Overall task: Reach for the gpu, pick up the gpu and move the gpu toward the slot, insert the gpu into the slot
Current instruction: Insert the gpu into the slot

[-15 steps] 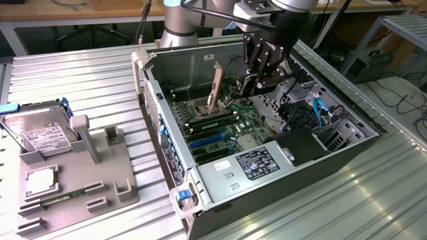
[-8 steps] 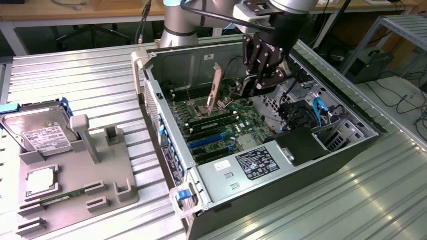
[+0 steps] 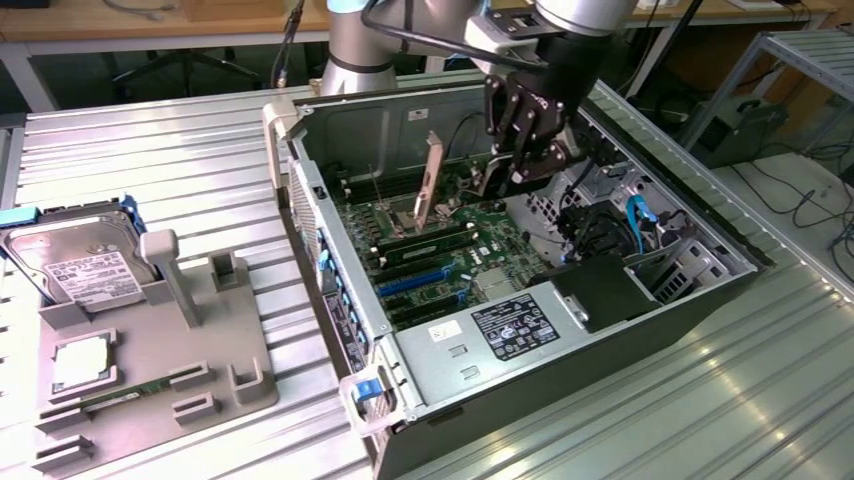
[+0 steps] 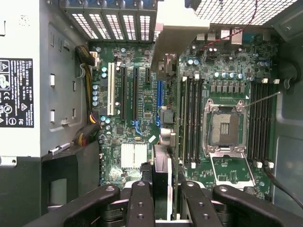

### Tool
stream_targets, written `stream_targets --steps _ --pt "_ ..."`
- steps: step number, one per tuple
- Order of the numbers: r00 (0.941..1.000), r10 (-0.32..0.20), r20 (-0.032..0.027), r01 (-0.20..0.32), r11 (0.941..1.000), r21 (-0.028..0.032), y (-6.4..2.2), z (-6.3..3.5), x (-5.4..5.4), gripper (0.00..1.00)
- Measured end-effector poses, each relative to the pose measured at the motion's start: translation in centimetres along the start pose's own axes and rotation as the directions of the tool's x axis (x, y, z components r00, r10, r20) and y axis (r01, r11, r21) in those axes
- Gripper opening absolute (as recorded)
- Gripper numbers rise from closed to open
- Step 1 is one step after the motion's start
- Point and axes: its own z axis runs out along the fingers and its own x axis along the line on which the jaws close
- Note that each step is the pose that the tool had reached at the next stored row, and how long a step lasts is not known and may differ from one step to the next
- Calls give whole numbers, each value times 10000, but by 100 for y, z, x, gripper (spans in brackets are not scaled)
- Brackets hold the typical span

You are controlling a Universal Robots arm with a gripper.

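The arm reaches down into the open computer case (image 3: 694,300), which lies on its side on the ribbed metal counter (image 3: 160,170). Its black hand (image 3: 527,165) hangs inside the case above the green motherboard (image 3: 454,245) and is clamped on the gpu (image 3: 427,185). In the exterior view the card stands on edge, its copper-toned face and pale metal bracket tilted slightly, with its lower edge up in the air above the board's parts near the square processor socket (image 3: 400,212) and the black memory slots (image 3: 434,240). In the wrist view the gpu (image 4: 165,71) runs edge-on straight away from the hand (image 4: 161,189), the dark fingers (image 4: 139,203) pressed to either side of its near end, and its bracket end lies near the vented rear wall of the case. The blue slot (image 4: 159,97) lies just beside the card's edge in that view, parallel to it; the card does not touch it. In the exterior view blue connector strips (image 3: 407,280) show lower on the board, apart from the card. To the exterior view's left, a grey holder tray (image 3: 200,380) on the counter carries a silver-labelled hard drive (image 3: 80,265) and a small green memory stick (image 3: 127,392).
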Motion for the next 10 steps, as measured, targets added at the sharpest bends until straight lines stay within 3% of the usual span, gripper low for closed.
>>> stream_targets --steps 10 --pt "10000 -1 1 1 10000 -3 -1 89 5 28"
